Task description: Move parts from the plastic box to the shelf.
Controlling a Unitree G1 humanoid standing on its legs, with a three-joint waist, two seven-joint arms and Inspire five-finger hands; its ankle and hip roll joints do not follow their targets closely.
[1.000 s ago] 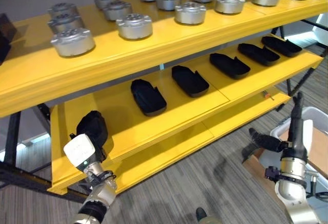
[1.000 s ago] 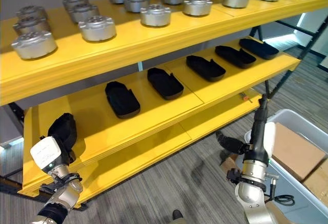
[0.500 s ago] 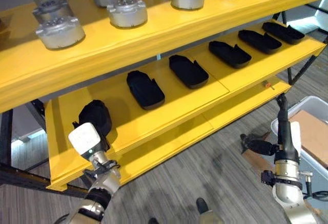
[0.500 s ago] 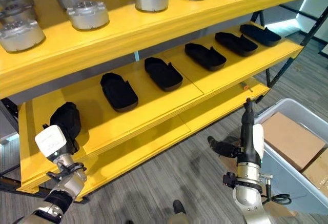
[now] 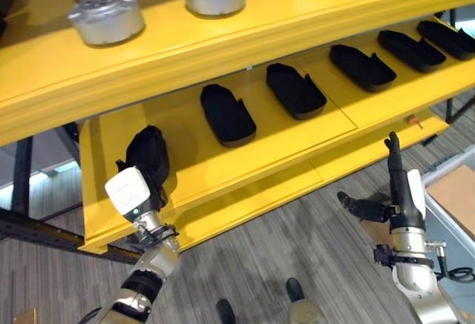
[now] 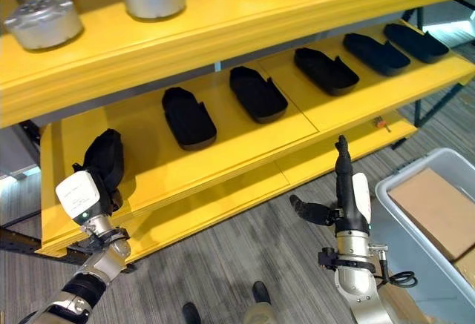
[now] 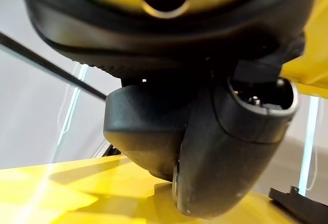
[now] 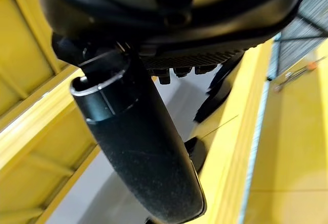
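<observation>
A: Where's the part right now?

B: The black part [image 6: 105, 159] is being held at the left end of the middle shelf [image 6: 245, 150] — the left hand [image 6: 83, 196] is right up against its near side. Whether the fingers are curled on it, I can't tell.

A: And the right hand?

B: The right hand [image 6: 343, 190] is out in front of the shelf edge, fingers straight up, thumb out sideways — nothing in it. The box [image 6: 404, 229] is just beside it.
</observation>
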